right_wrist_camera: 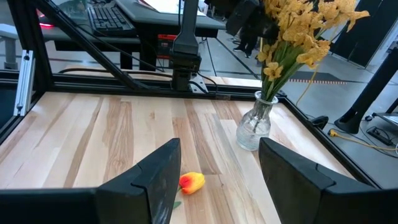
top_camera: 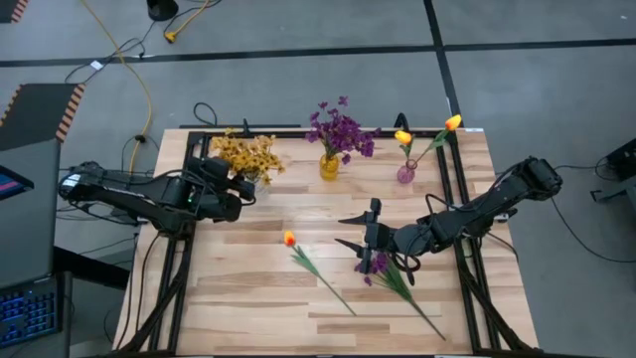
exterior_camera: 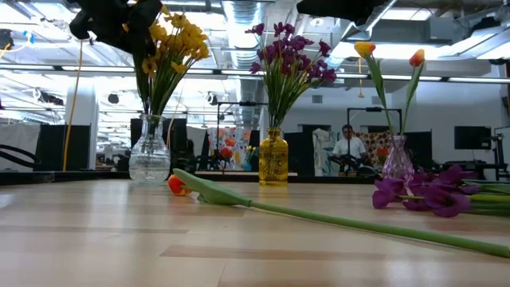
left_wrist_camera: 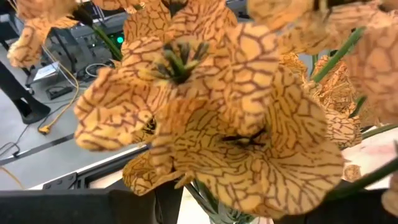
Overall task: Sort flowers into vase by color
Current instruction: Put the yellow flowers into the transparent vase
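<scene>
Yellow flowers [top_camera: 248, 154] stand with their stems in a clear glass vase [right_wrist_camera: 255, 124] at the table's far left. My left gripper [top_camera: 246, 187] is open right beside their blossoms [left_wrist_camera: 205, 112], which fill its wrist view. Purple flowers [top_camera: 340, 129] stand in a yellow vase [exterior_camera: 273, 158]. Two tulips [top_camera: 427, 134] stand in a pink vase [exterior_camera: 397, 163]. One tulip [top_camera: 320, 273] and a purple bunch [top_camera: 383, 268] lie flat on the table. My right gripper [top_camera: 340, 230] hangs open above the table, between the lying tulip's blossom [right_wrist_camera: 191, 182] and the purple bunch. My left gripper stands among the yellow flowers' blossoms and upper stems [left_wrist_camera: 211, 199], coming at them from the table's left side. The blossoms hide its fingertips, so I cannot tell whether it touches them.
A black frame [top_camera: 462, 199] runs round the tabletop's edges. The three vases stand in a row along the far edge. Bare wood lies at the table's near left [top_camera: 229, 298]. Beyond the table stand desks, a keyboard and cables on the floor.
</scene>
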Robot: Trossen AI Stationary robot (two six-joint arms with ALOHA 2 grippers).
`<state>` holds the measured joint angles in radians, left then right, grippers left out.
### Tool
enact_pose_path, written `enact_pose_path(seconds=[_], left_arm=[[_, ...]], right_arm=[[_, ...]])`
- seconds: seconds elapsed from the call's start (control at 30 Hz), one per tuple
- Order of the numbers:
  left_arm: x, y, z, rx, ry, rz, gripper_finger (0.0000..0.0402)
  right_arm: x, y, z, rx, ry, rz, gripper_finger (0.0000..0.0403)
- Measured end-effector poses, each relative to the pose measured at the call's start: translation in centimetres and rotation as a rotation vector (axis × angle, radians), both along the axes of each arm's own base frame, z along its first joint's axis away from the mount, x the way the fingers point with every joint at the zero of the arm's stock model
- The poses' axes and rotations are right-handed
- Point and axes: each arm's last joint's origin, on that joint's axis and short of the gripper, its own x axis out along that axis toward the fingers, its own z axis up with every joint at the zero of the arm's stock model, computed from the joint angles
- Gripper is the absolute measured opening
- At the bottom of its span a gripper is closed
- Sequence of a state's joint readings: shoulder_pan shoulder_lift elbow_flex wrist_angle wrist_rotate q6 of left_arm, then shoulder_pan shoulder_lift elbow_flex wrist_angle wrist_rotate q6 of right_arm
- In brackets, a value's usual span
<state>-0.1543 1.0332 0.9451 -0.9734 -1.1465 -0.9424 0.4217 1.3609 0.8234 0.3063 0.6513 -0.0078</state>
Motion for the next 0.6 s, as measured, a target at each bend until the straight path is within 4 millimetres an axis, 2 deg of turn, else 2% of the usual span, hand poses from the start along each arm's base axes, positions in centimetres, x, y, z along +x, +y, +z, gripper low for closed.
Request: enact_pose_path(seconds=[0.3,0.6], left_arm=[[-0.21,0.0,0.07,-0.005,0.05,-0.034,0.0174],[-0.98,-0.07,0.27,-0.092,0.074,-0.106,0.0174]], right_arm=[[0.0,0.0,0.0,0.0,0.0,0.0,0.0244],[-0.01,0.0,-0.05,-0.002,0.006,0.0,0.0244]])
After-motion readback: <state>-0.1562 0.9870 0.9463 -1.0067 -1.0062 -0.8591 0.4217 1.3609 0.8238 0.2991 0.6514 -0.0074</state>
